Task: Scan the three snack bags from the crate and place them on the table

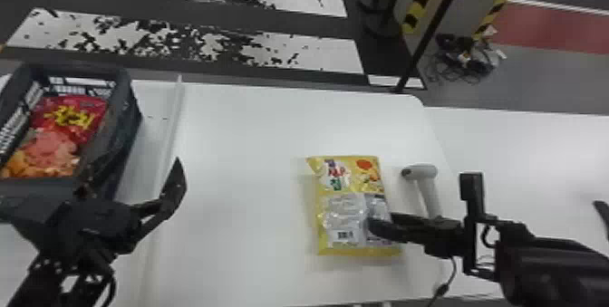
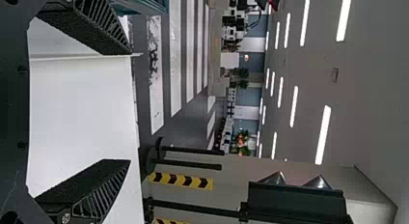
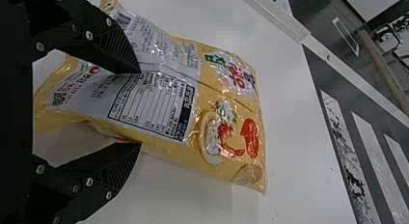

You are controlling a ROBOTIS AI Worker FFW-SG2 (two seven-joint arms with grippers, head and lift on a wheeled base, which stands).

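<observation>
My right gripper [image 1: 383, 222] is at the right side of the yellow snack bag [image 1: 344, 202], its jaws spread. One of its fingers [image 3: 108, 45] overlaps the bag's printed back in my wrist view, and the other shows beside its edge; whether either touches, I cannot tell. The bag lies flat on the white table [image 1: 235, 156], mostly to the left of these jaws and stretching forward past their tips, its barcode visible.

Just beyond the same jaws, to the right of the bag, lies the handheld scanner [image 1: 430, 190], head away from me and handle running back toward my gripper.

My left gripper [image 1: 136, 170] is by the near right corner of the dark plastic crate [image 1: 131, 136], jaws wide apart with nothing between them. Forward and left of those jaws, inside the crate, is a red snack bag [image 1: 72, 116]; orange and pink packaging [image 1: 41, 156] shows at its near end, though I cannot tell if that is a separate bag.
</observation>
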